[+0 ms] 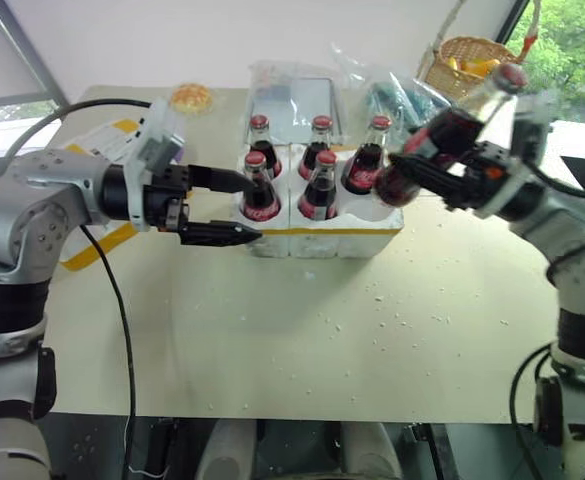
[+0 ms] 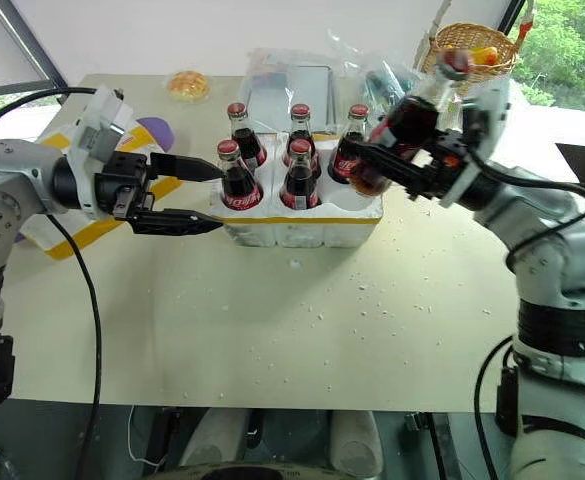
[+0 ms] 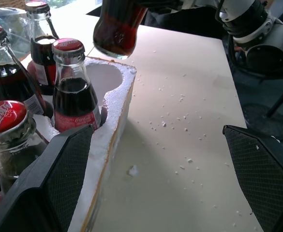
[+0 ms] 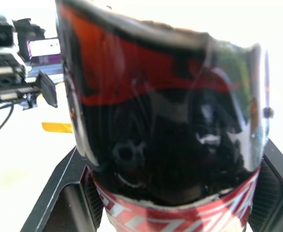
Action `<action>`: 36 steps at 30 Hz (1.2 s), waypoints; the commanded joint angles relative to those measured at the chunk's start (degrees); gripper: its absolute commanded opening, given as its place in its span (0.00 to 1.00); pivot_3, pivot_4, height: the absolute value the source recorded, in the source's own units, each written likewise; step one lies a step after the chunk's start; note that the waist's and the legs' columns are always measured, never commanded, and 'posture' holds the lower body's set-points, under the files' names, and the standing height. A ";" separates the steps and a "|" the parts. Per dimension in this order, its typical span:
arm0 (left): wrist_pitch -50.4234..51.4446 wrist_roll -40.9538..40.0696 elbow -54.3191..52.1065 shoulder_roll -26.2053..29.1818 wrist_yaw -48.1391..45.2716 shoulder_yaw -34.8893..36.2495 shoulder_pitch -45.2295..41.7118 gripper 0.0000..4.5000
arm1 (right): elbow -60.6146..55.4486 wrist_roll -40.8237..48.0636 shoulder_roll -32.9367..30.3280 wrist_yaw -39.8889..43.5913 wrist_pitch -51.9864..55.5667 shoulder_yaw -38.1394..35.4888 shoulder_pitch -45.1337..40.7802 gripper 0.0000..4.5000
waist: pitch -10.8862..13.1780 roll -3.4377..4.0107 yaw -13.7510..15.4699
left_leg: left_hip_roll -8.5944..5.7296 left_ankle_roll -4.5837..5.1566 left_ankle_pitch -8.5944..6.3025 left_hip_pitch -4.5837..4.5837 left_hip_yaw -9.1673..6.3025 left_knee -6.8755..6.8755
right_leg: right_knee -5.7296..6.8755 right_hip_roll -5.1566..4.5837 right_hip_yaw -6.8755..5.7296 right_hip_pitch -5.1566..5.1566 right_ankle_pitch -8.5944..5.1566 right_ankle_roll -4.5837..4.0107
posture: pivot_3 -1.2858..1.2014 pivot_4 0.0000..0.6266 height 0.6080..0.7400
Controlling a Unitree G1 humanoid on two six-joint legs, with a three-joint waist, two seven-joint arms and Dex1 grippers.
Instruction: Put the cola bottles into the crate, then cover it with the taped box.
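Note:
The white foam crate [image 1: 322, 240] stands mid-table with five cola bottles [image 1: 319, 190] upright in its wells. One well [image 3: 102, 82], at the front right, is empty. My right gripper [image 1: 417, 160] is shut on a sixth cola bottle [image 1: 442, 135], which it holds tilted in the air with its base [image 3: 117, 29] just above that well. My left gripper [image 1: 252, 208] is open at the crate's front left corner, its fingers [image 3: 59, 179] in the air well above the foam wall. The taped box [image 1: 102, 245] lies at the left, mostly hidden behind my left arm.
A wicker basket [image 1: 467, 55] and clear plastic packaging [image 1: 297, 95] sit behind the crate, with a round yellow pastry [image 1: 192, 97] to their left. Foam crumbs [image 1: 392, 310] are scattered over the table in front of the crate.

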 commanded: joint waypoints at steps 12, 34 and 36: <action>1.19 -3.08 -5.81 2.98 4.40 5.98 3.99 1.00 | 14.17 -16.89 3.26 2.96 -13.10 9.64 -5.19 0.64 | 0.00 0.00 -0.26 | -0.01 -0.04 0.03 -0.22 0.00 0.07 | 0.11 0.01 0.00 -0.26 0.06 -0.01 | 0.52 0.24 0.98; -5.95 8.96 -4.93 8.30 14.99 11.91 17.13 1.00 | 7.78 -12.72 -4.01 10.42 -6.81 2.82 -2.76 0.98 | 0.02 0.04 -0.17 | 0.00 -0.20 0.14 -0.21 0.03 -0.06 | 0.07 0.04 0.08 -0.31 0.18 -0.02 | 0.52 0.24 0.98; -7.98 13.93 -3.77 9.93 19.20 14.33 21.85 1.00 | 5.74 -11.20 -8.04 12.49 -5.45 0.52 -1.79 0.98 | 0.02 0.04 0.01 | -0.01 -0.20 0.13 -0.23 0.05 -0.07 | 0.05 0.03 0.10 -0.34 0.18 -0.02 | 0.52 0.24 0.98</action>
